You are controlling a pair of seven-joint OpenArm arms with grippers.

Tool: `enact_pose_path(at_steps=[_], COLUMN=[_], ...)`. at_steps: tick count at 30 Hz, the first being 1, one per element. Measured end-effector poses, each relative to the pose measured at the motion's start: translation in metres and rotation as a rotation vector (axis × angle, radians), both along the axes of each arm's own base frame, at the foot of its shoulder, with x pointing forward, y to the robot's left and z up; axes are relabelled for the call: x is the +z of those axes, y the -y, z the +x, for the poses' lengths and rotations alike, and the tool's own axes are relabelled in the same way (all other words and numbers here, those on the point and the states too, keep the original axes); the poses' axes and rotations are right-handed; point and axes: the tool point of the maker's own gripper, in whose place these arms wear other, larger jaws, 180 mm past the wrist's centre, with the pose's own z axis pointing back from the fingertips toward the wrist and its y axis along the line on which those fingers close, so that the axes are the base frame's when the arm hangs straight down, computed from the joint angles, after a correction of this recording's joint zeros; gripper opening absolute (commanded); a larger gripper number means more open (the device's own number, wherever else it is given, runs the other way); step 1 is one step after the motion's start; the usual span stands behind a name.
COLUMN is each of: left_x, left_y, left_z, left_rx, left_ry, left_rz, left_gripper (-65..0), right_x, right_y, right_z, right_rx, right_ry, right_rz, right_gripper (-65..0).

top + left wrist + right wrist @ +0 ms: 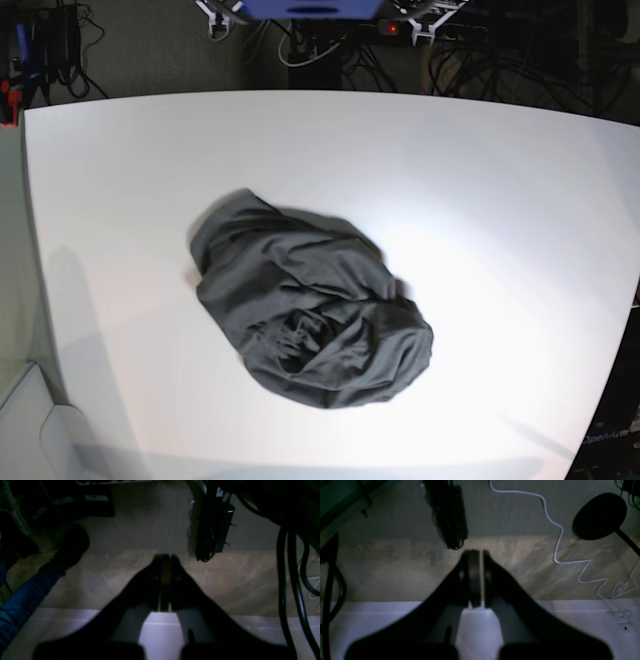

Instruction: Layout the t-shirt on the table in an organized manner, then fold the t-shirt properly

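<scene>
While both arms sit out of the overhead view, we see the t-shirt (310,320) lying in a crumpled heap on the white worktop (500,180), roughly at its middle and a little toward the near edge. It is dark charcoal grey, bunched into a rounded mound with deep creases and a twisted knot of folds near its lower centre; no sleeve or collar can be made out from the heap. Bare white surface surrounds it on every side, and nothing touches it.

From the left wrist view we look along the left gripper (165,557), whose jaws are pressed together with nothing between them. Beyond it we see a carpeted floor (140,530) and a pale wall. A leg in blue trousers (22,600) with a dark shoe (72,542) stands at the left, and black cables (285,580) trail down on the right.

From the right wrist view we see the right gripper (477,553) with its jaws likewise closed and holding nothing, also seen against the floor and a pale wall. Below it a white cable (560,542) snakes across the floor, beside a round black base (600,516).
</scene>
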Motion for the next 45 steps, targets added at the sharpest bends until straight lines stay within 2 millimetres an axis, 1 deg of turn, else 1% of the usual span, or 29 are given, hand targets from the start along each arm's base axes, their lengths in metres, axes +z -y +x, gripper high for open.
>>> enact_pose_path(at_steps=[7,13,45], left_x=[0.0,0.0,0.0], left_y=[0.0,0.0,0.0], left_z=[0.0,0.0001,-0.0018], left_rx=[0.0,0.0,0.0], left_ry=[0.0,0.0,-0.003], left_rz=[0.0,0.0,0.0], left_gripper=[-64.7,-64.7,-64.8], right_x=[0.0,0.0002,0.0002], right_y=[0.0,0.0008,0.0008], right_z=[-0.0004,0.005,0.0063], right_rx=[0.0,0.003,0.004], right_ry=[0.0,0.034,0.036], right_rz=[0.0,0.0,0.0], right_gripper=[-65.0,-65.0,-65.0])
